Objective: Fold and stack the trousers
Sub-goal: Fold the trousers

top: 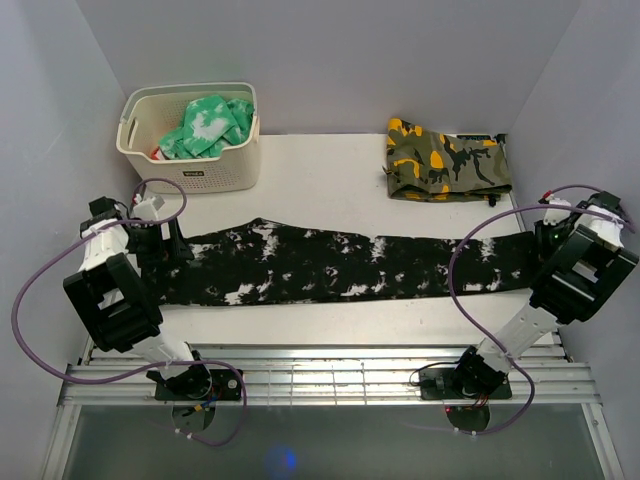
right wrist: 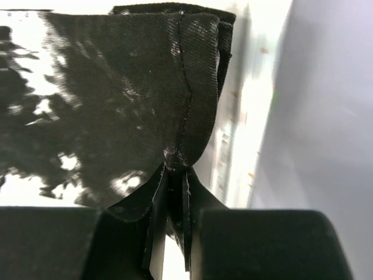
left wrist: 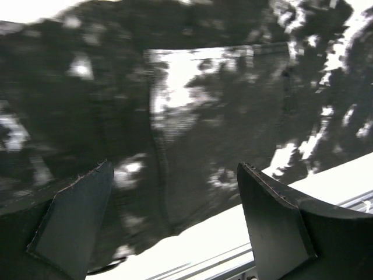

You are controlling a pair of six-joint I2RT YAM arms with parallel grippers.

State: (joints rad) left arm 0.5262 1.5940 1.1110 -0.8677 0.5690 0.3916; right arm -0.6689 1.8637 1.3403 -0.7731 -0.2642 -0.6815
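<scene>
The trousers (top: 330, 265), black with white splatter, lie stretched left to right across the white table (top: 330, 190). Over their left end hangs my left gripper (top: 165, 240), open. In the left wrist view its fingers stand wide apart (left wrist: 175, 169) above the dark cloth (left wrist: 192, 116) near the table's front edge, with nothing between them. At the right end, my right gripper (top: 545, 240) is shut on the trousers. The right wrist view shows the cloth's edge (right wrist: 128, 87) pinched between the closed fingers (right wrist: 175, 175) and puckered upward.
A cream basket (top: 190, 175) holding a green-and-white garment (top: 208, 125) stands at the back left. A folded camouflage garment (top: 447, 160) lies at the back right. A metal rail (top: 320, 380) runs along the near edge, and walls close in on both sides.
</scene>
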